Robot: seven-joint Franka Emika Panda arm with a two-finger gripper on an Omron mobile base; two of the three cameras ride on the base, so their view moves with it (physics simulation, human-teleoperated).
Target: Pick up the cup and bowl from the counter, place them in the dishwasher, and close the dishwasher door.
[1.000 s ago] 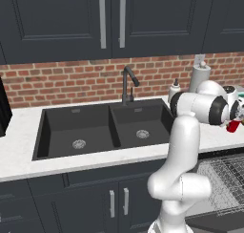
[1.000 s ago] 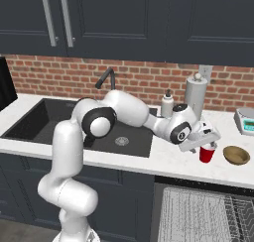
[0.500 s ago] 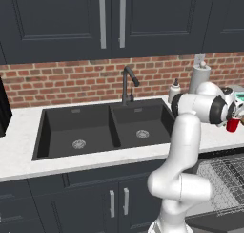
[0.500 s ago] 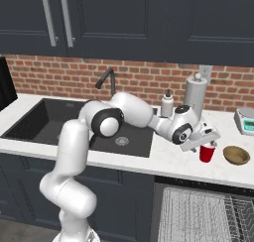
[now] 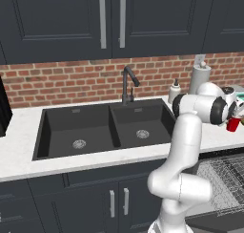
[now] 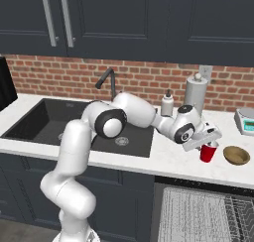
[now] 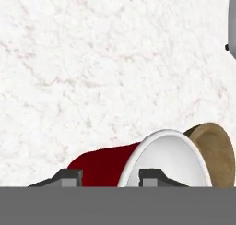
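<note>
The red cup (image 6: 208, 151) stands upright on the white counter (image 6: 168, 159) to the right of the sink. My gripper (image 6: 206, 141) reaches down onto it from the left. In the hand view the cup's wall sits between my two fingertips (image 7: 69, 176), one inside its mouth and one outside, so the gripper (image 7: 110, 175) is shut on it. The tan bowl (image 6: 236, 155) rests just right of the cup, and its rim (image 7: 214, 155) peeks out behind the cup. From the left base view the cup (image 5: 233, 124) shows beside the wrist. Below the counter the dishwasher (image 6: 198, 216) stands open with its wire rack showing.
A black double sink (image 5: 105, 127) with a dark faucet (image 5: 127, 84) lies left of the arm. A white soap bottle (image 6: 167, 103) and a paper towel roll (image 6: 196, 92) stand at the brick wall. A small scale (image 6: 246, 121) sits at the far right.
The gripper has come down over the red cup and its fingers have closed in from wide open around one wall of the cup. The cup and the bowl have not shifted.
</note>
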